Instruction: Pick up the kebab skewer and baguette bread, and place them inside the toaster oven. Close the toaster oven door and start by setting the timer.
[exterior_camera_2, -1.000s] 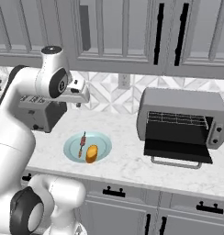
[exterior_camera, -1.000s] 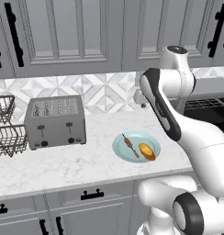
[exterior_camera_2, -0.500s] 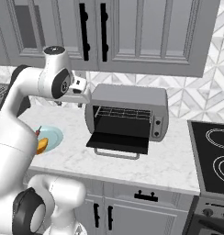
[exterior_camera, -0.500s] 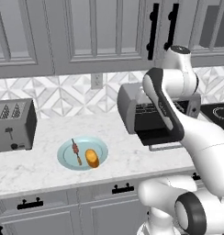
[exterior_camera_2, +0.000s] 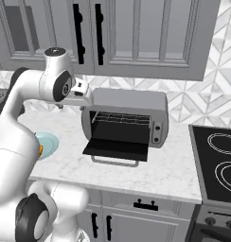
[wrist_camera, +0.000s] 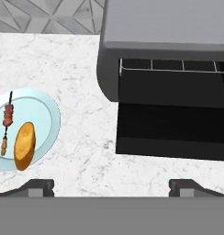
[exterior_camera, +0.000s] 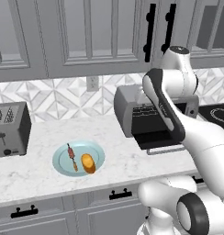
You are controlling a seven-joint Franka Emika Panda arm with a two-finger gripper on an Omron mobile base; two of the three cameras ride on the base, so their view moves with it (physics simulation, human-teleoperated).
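The tool (wrist_camera: 111,183) is released, its tips wide apart, and it hangs above the desk (wrist_camera: 81,59) with nothing between them. The skewer (wrist_camera: 7,120) and the bread (wrist_camera: 24,145) lie side by side on a pale blue plate (wrist_camera: 47,120), left of the oven (wrist_camera: 169,50). The oven's door (wrist_camera: 173,131) is folded down and open.

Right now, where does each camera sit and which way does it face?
Left base view: behind-left of the arm, facing the counter; plate, kebab skewer, baguette bread, arm at right.
Right base view: behind-right, facing the toaster oven; arm at left.
Hand view: looking down; fingers at the bottom.
All three share the open toaster oven door.
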